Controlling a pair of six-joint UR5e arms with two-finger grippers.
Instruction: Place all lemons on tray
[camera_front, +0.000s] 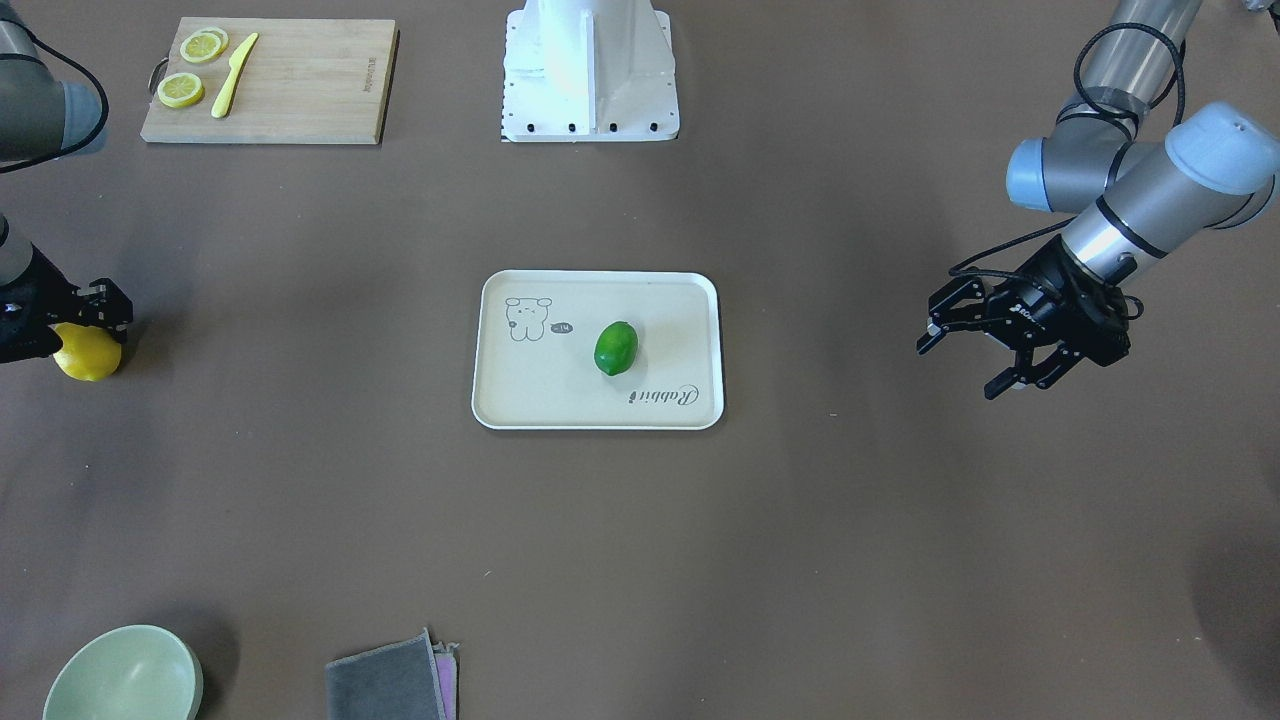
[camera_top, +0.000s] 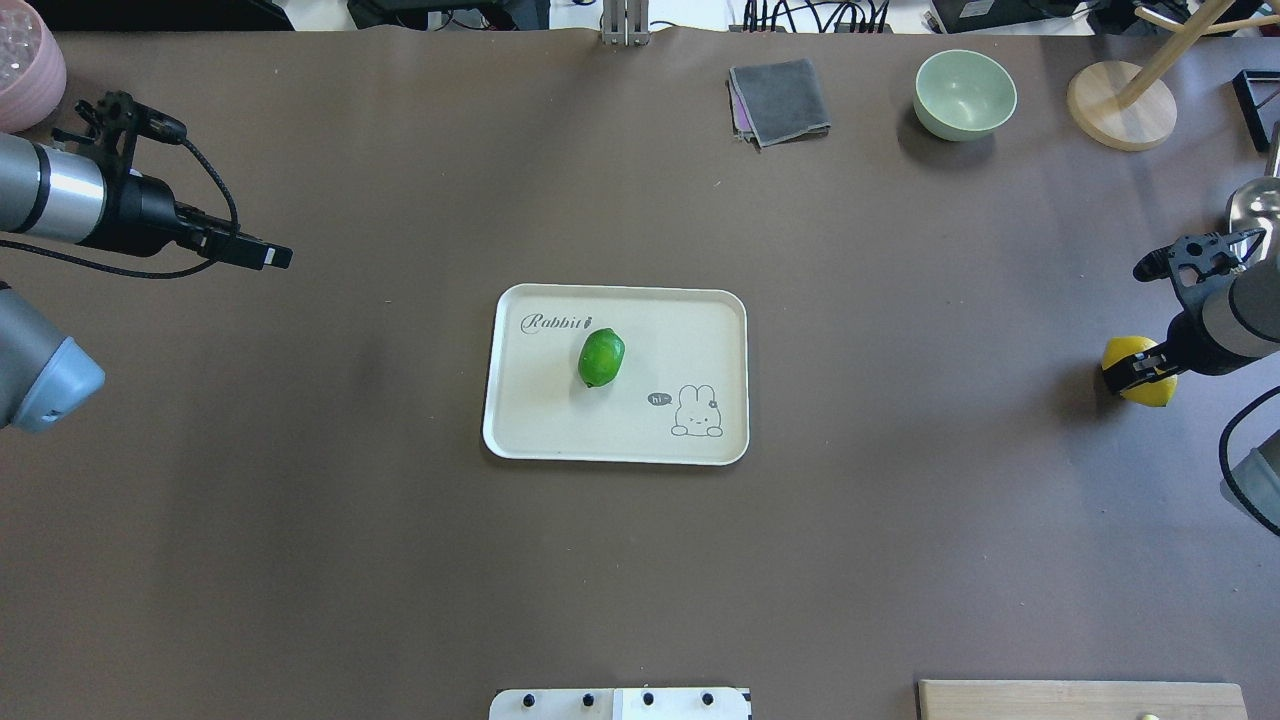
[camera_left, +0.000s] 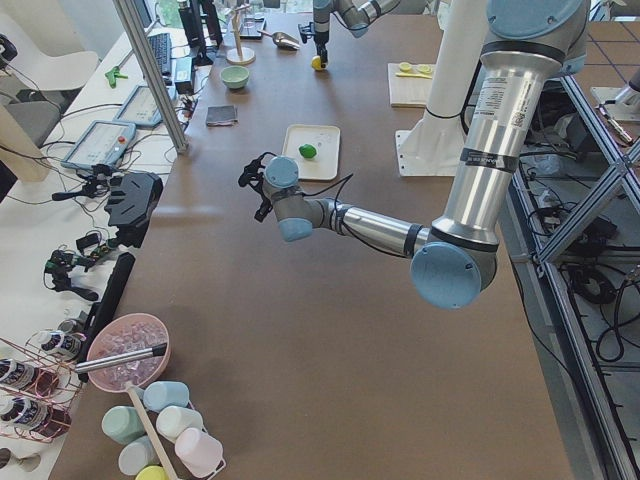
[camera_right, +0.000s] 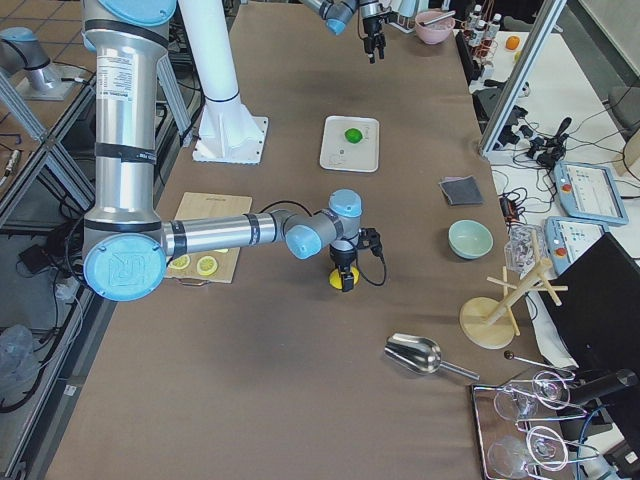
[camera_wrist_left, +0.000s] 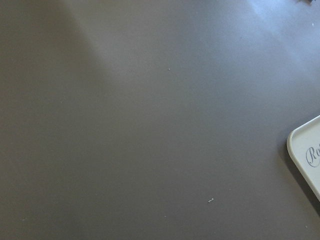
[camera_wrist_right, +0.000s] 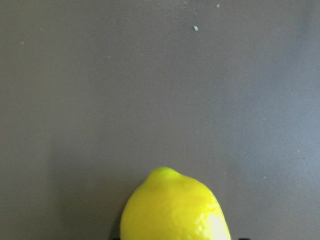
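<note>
Fingers (camera_front: 105, 300) of the right gripper (camera_front: 82, 330) are straddling the yellow lemon (camera_front: 88, 358); clamping or not, I cannot tell. Left gripper (camera_front: 957, 370) is hanging spread wide, empty.

Seen from overhead, bare bench (camera_top: 930, 400) stretches from the yellow lemon (camera_top: 1148, 388) at the right edge to the central tray (camera_top: 690, 340). The green lemon (camera_top: 601, 357) sits left of the tray's centre, and the tray's right half lies open.

Even overhead light, pics mostly sharp.
Soft, diffuse shadows on tabletop (camera_top: 300, 560); small glare on yellow lemon (camera_wrist_right: 172, 210); wrist views a bit soft.
</note>
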